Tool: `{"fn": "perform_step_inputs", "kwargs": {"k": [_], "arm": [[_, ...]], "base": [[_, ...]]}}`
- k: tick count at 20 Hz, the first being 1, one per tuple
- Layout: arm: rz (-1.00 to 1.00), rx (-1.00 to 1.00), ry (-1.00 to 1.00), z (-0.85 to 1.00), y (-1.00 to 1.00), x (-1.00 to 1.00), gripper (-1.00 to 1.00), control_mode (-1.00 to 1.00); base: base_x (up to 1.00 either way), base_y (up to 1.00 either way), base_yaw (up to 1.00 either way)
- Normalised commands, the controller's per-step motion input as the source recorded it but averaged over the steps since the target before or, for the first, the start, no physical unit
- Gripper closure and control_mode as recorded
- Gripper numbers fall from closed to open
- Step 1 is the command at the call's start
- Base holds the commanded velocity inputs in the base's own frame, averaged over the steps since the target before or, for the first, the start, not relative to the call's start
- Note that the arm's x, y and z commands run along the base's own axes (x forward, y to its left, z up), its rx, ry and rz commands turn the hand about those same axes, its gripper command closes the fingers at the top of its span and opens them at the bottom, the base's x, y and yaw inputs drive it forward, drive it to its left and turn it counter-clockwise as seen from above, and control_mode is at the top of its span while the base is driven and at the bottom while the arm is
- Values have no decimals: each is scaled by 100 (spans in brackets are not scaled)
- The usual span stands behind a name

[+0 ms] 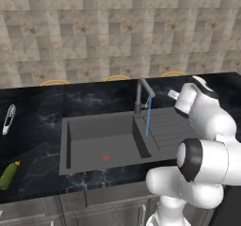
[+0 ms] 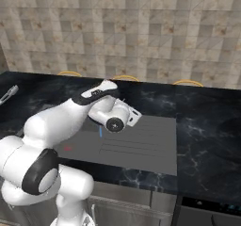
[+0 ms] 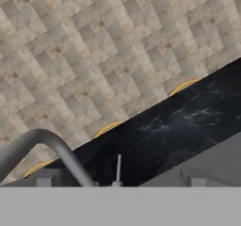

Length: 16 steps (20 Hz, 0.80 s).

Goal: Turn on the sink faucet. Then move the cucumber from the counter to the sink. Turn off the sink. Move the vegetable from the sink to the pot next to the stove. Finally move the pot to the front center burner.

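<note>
The sink faucet (image 1: 143, 94) is running: a thin blue stream falls from the spout tip and lands on the ribbed drainboard side of the sink (image 1: 94, 147), which suggests the spout is swung off the deep basin. The first step of the task is therefore judged complete, and the cucumber transfer is judged to be next.

The gripper (image 3: 120, 181) is seen in the hand view with its two finger tips set far apart at the bottom edge and nothing held between them; the jaws are spread wide. The curved grey spout and the slim upright lever are framed close ahead, so the hand is judged to be near the faucet, behind the sink and above the drainboard. This position is consistent with lever operation, not with a pick.

The cucumber (image 1: 9, 175) lies on the counter (image 1: 37, 126), well to the left of the sink and near the front edge, well apart from the arm. It is a small oblong body, yellow-green, with a yellow tip at its upper end, lying tilted. A slim white-silver utensil (image 1: 8, 118) lies further back on the same side and is not to be confused with it.
</note>
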Motion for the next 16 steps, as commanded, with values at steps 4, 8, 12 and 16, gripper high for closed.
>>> {"fn": "perform_step_inputs", "kwargs": {"k": [4, 8, 12, 16], "arm": [[-1, -4, 14, 85, 35, -81, -100, -100], [-1, -3, 29, 87, 65, -63, -100, -100], [0, -7, 39, 86, 88, -46, -100, -100], [0, -9, 44, 96, 88, -42, -100, -100]], "base": [[0, 0, 0], [0, 0, 0], [0, 0, 0], [0, 0, 0]]}}
